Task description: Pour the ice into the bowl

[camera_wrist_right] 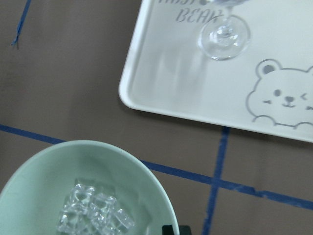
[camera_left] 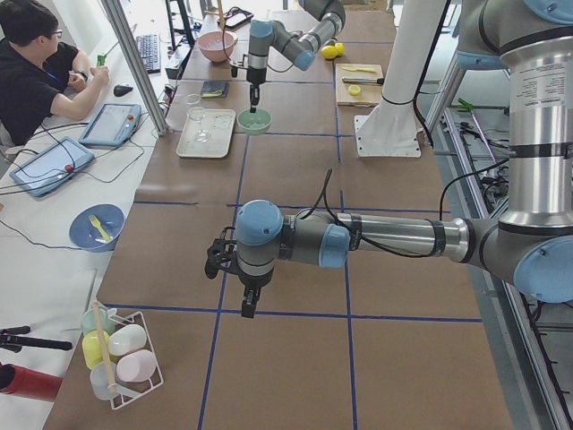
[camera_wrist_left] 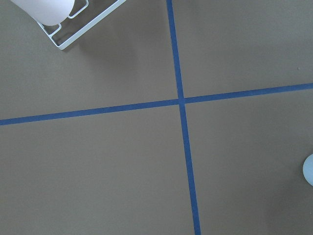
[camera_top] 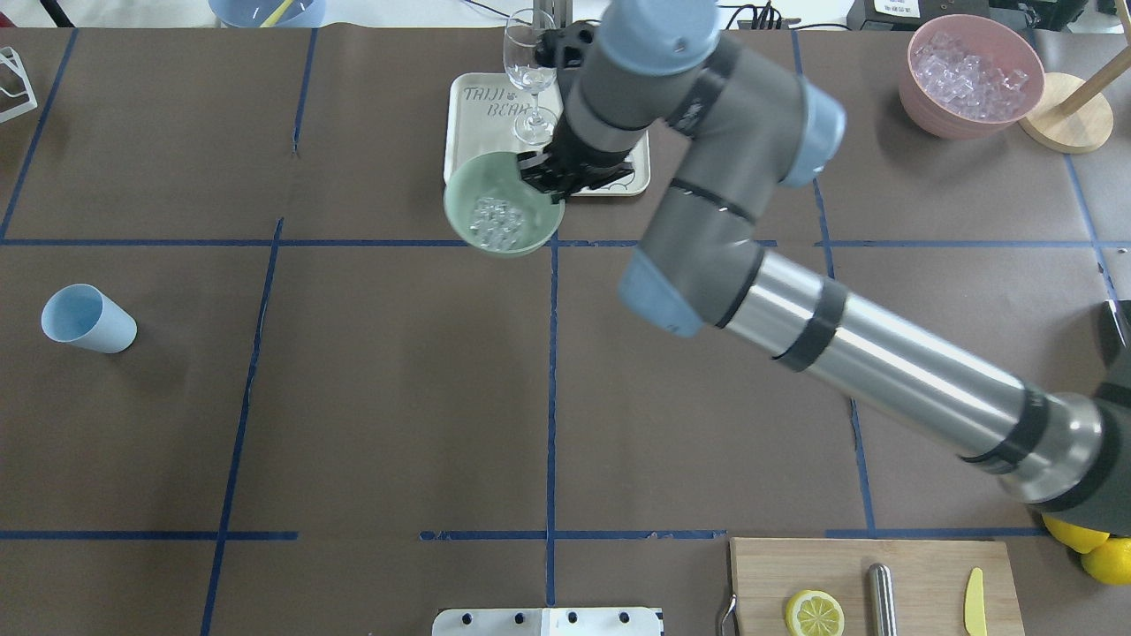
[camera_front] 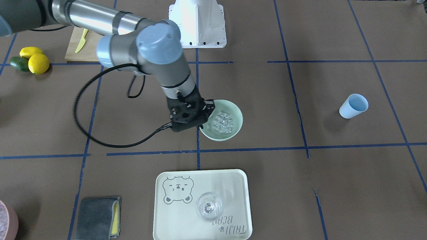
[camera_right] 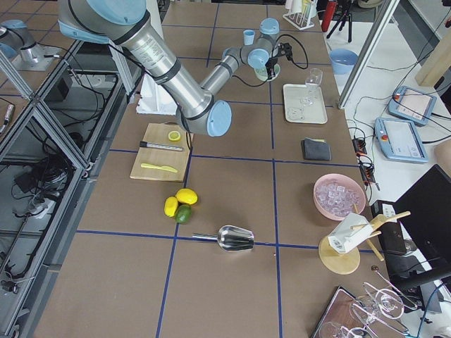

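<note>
Toward the left edge, the left fingers (camera_left: 248,305) are held high over the worktop (camera_top: 398,397), well apart from everything the task needs. They are shown only from the side, so their opening cannot be told. A cup (camera_top: 87,320) is seen standing upright near that same edge.

Farther out, about midway along and short of the far edge, the bowl (camera_front: 235,115) is held up above the worktop with the ice (camera_front: 223,121) heaped inside it. The pour is therefore judged not yet done.

The right fingers (camera_wrist_right: 168,230) are placed at the bowl's far-right rim, with the bowl's middle lying to their left and toward the robot. Only slivers of the tips are shown, but the rim is pinched. This arm is by far the nearer to the bowl.

Just beyond, a tray (camera_front: 180,213) is laid at the far edge, and a glass (camera_front: 209,206) is stood on it.
</note>
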`<state>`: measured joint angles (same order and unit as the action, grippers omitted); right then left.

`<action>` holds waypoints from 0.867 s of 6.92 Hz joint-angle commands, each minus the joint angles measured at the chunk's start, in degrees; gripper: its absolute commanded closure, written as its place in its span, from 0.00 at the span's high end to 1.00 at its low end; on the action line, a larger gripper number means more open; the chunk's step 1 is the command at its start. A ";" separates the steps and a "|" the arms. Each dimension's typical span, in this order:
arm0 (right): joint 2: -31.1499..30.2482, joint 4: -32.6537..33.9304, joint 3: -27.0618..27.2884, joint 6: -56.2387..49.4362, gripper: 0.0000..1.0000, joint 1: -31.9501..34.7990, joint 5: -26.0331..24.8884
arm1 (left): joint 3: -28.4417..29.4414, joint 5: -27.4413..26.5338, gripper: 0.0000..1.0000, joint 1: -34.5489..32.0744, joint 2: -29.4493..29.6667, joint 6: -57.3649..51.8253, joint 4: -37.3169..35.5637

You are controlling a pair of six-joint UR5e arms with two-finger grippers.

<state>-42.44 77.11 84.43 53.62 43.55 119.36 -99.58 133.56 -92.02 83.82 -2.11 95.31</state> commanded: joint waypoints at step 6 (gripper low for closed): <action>-49.55 -22.90 14.20 -27.87 0.00 16.22 12.38 | -0.26 0.03 1.00 0.00 0.11 0.00 0.49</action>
<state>-86.07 62.16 100.37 26.71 59.21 131.51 -99.83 133.59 -92.02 83.92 -2.11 95.67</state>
